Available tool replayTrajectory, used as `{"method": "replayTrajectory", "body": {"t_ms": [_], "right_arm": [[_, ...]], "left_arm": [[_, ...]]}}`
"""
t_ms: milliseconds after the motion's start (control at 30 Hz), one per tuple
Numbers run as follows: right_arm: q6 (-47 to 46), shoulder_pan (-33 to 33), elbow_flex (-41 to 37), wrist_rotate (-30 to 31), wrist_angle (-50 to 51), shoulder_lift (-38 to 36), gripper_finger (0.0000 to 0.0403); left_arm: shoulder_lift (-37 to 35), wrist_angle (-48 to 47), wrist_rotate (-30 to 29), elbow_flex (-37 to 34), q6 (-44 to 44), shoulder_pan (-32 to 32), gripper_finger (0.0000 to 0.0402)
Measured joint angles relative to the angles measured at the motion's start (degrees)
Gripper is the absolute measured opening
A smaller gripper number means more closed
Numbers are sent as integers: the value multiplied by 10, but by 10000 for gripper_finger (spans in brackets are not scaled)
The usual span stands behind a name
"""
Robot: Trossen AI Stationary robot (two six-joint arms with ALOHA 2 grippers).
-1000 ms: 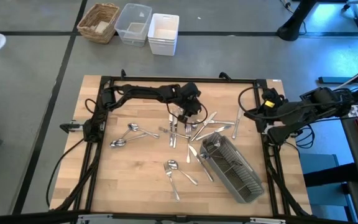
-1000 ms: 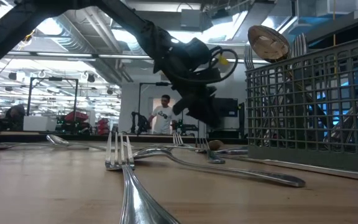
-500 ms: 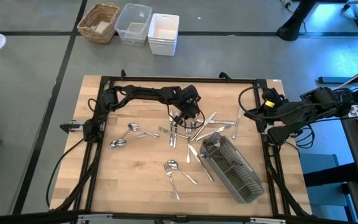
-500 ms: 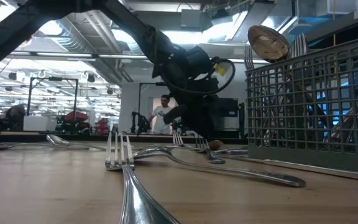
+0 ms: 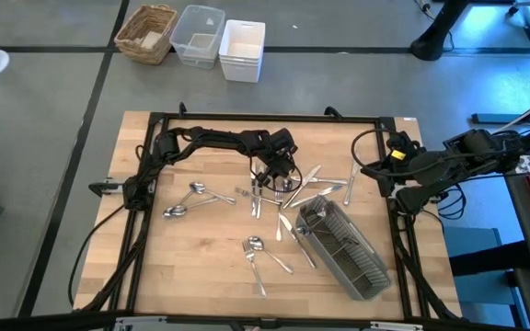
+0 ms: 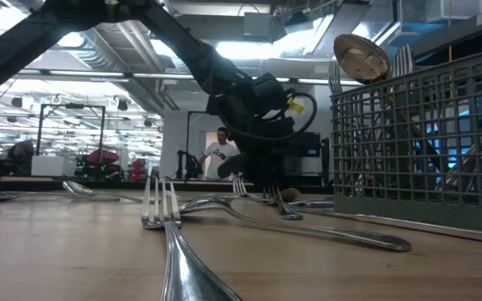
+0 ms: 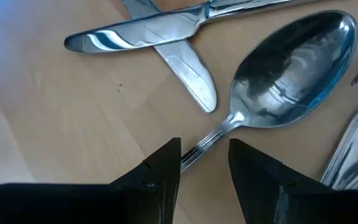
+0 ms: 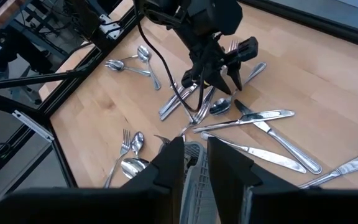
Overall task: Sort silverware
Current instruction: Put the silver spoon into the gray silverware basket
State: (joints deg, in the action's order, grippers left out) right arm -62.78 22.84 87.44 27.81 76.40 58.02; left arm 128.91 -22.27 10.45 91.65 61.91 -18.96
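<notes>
Where the bench's middle is strewn with silverware (image 5: pixel 288 188), a spoon (image 7: pixel 291 71) lies bowl-up on the wood, its handle running between the two dark fingers (image 7: pixel 160 168) of the left gripper (image 5: pixel 279 175); the jaws stand apart on either side of the handle, released, not clamped on it. Just beside the spoon two knives (image 7: pixel 166 37) lie crossed, one over the other. More forks and knives fan out around that spot, toward the far edge and toward the grey caddy (image 5: pixel 346 246), which lies slantwise near the bench's right front corner with several pieces already standing in it. Three spoons (image 5: pixel 190 198) sit nearer the left edge, and a spoon and a fork lie toward the front edge. Seen level with the bench, a fork (image 6: pixel 167 230) lies closest, tines up. The right gripper (image 8: pixel 190 163) hangs above the right edge, farther back than the caddy; its fingers are slightly apart, with nothing seen between them
</notes>
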Motion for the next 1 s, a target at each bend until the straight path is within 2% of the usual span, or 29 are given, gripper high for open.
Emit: {"method": "replayTrajectory", "body": {"t_ms": [267, 700, 867, 1000], "right_arm": [[0, 0, 0, 0, 0, 0, 72], [0, 0, 0, -5, 0, 0, 72], [0, 0, 0, -5, 0, 0, 72], [0, 0, 0, -5, 0, 0, 72]], "left_arm": [[-1, -71, 1, 3, -29, 1, 122], [-9, -183, -4, 1, -168, 14, 49], [-9, -178, -15, -1, -218, 26, 31], [-8, -156, -17, -1, -269, 33, 33]]}}
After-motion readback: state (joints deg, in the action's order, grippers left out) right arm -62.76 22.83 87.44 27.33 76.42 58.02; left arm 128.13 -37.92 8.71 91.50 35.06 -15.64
